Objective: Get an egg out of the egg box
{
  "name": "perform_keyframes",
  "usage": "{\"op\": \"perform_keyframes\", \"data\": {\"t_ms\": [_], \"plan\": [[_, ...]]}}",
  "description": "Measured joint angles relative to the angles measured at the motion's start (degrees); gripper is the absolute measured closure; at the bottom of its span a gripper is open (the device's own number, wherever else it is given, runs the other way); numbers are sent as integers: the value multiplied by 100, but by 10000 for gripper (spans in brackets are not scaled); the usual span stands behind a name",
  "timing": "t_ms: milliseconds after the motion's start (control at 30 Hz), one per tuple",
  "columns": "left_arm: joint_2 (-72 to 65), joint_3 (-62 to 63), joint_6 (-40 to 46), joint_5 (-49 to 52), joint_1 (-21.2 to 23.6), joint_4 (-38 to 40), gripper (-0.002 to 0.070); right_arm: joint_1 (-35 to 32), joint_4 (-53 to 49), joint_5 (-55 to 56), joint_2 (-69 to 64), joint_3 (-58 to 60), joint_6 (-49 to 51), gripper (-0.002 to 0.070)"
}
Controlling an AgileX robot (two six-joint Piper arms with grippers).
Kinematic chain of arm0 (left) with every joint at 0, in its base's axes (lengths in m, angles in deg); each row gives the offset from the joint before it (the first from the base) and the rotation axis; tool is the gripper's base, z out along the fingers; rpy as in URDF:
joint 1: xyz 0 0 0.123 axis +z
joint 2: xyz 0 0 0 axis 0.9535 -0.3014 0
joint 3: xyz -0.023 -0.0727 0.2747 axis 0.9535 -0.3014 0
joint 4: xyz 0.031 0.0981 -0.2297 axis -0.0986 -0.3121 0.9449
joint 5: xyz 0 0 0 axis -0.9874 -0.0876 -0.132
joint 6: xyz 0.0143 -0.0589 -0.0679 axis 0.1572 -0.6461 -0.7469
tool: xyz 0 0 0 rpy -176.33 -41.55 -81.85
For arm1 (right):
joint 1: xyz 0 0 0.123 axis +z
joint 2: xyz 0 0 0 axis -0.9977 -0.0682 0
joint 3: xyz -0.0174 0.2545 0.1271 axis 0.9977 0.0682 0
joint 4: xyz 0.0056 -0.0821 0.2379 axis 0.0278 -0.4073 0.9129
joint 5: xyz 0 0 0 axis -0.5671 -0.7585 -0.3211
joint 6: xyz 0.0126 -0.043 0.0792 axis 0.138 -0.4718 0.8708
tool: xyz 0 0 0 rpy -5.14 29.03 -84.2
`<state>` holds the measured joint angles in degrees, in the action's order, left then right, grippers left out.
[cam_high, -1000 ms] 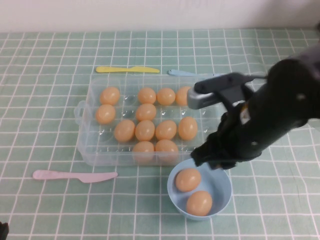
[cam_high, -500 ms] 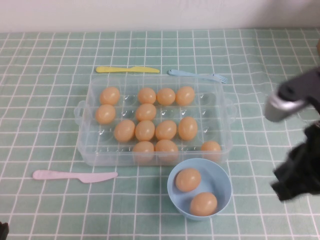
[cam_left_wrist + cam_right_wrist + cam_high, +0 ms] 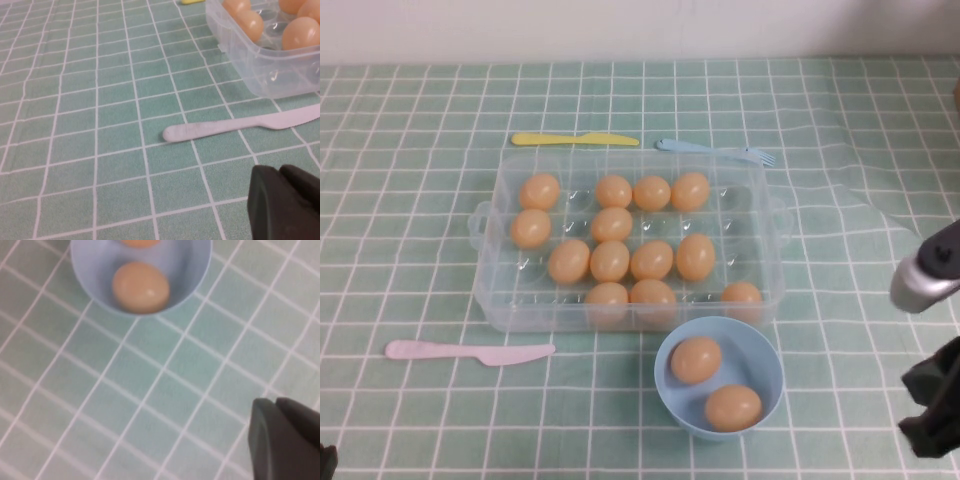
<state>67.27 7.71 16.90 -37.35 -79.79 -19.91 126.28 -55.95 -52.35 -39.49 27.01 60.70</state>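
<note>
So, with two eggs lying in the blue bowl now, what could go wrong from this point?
1. The blue bowl sits right against the egg box; another drop could knock the two eggs inside it together.
2. The shut right gripper is parked near the bowl; its return swing might clip the rim.
3. The pink knife lies near the left gripper, which could nudge it.

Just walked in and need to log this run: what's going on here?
Nothing is being handled right now. The right end effector is shut and empty, off at the table's right edge beside the blue bowl, which holds two eggs. Thirteen more sit in the clear egg box. The left end effector is parked near the pink knife, holding nothing.
</note>
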Motion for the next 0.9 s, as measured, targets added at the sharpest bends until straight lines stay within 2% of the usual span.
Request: {"op": "perform_keyframes", "data": {"t_ms": [100,200,500,733,900], "plan": [[0,0,0,0,0,0,678,-14,-160,922,0,628,0,693],[0,0,0,0,0,0,678,-341,-204,1936,121,1287,70,693],[0,0,0,0,0,0,678,-2631,-250,4702,1641,3559,79,694],[0,0,0,0,0,0,678,-3909,-277,5847,3622,5133,79,694],[0,0,0,0,0,0,678,-4124,-285,5753,4726,5405,115,694]]}}
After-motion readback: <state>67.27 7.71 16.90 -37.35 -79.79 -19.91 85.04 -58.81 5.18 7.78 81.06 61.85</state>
